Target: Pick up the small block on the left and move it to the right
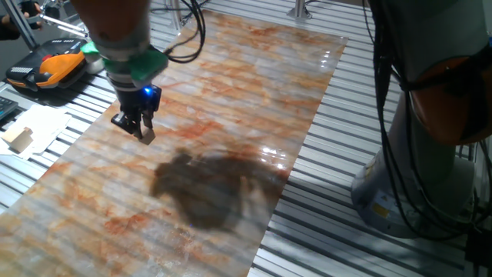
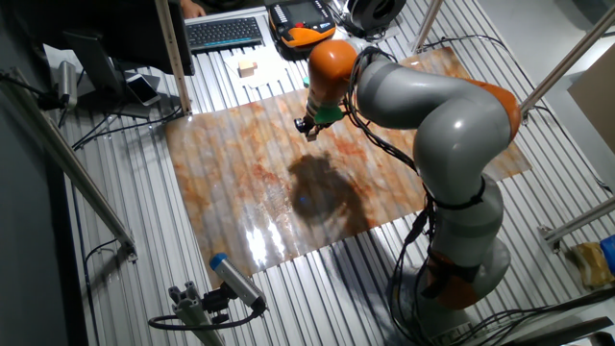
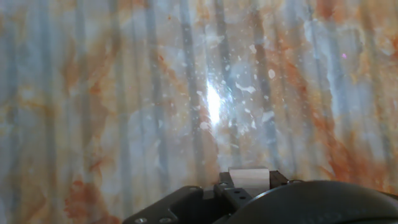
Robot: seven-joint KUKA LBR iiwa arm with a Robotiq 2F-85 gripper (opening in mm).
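My gripper (image 1: 138, 128) hangs a little above the marbled orange-and-grey sheet (image 1: 231, 100), near its left side in one fixed view. Its fingers are shut on the small block (image 3: 249, 178), a pale tan cube that shows between the fingertips at the bottom of the hand view. In one fixed view the block (image 1: 147, 137) peeks out at the fingertips. In the other fixed view the gripper (image 2: 309, 130) is over the far part of the sheet (image 2: 250, 192), and the block can just be made out there.
A larger pale wooden block (image 1: 19, 138) lies on white paper off the sheet's left; it also shows in the other fixed view (image 2: 248, 68). An orange-and-black device (image 1: 46, 69) and a keyboard (image 2: 224, 32) lie beyond. The arm's base (image 2: 461, 259) stands beside the sheet.
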